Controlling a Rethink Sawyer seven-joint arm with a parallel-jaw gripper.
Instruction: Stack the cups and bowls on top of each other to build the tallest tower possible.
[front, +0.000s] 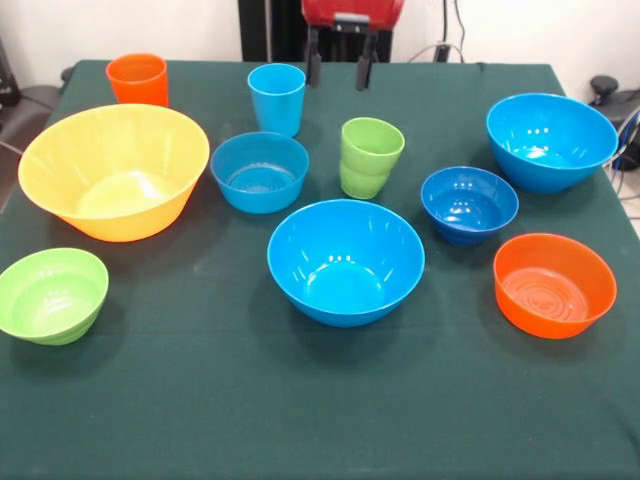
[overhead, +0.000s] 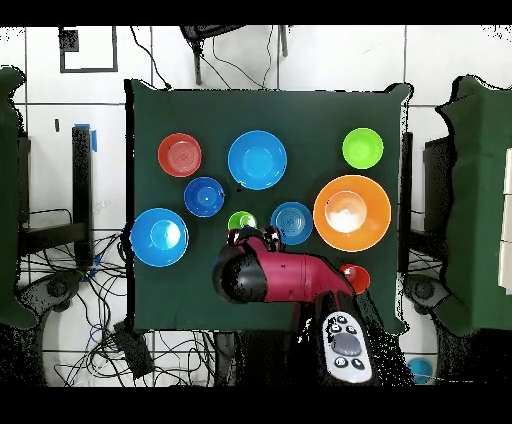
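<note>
- Table (front: 300, 420) with a dark green cloth carries all ten pieces, each standing apart on the cloth, upright and empty; nothing is stacked.
- Yellow-orange bowl (front: 112, 170), the widest piece, sits at the left of the front view.
- Bright blue bowl (front: 345, 262) stands near the middle of the cloth, closest to the camera among the blue ones.
- Second bright blue bowl (front: 551, 140) sits toward the far right.
- Light blue bowl (front: 260, 171) stands just right of the yellow-orange one, apart from it.
- Orange bowl (front: 554, 284) sits at the right, nearer the camera than the dark blue bowl (front: 469, 203).
- Green bowl (front: 52, 294) sits at the near left, in front of the yellow-orange one.
- Green cup (front: 370, 157), ridged in its lower half, stands between the light blue bowl and the dark blue bowl.
- Light blue cup (front: 277, 98) stands behind the light blue bowl.
- Orange cup (front: 137, 79) stands at the far left corner, behind the yellow-orange bowl.
- Claw (front: 339, 62) hangs at the top edge of the front view, just right of the light blue cup, its two dark fingers (front: 313, 58) spread apart with nothing between them.
</note>
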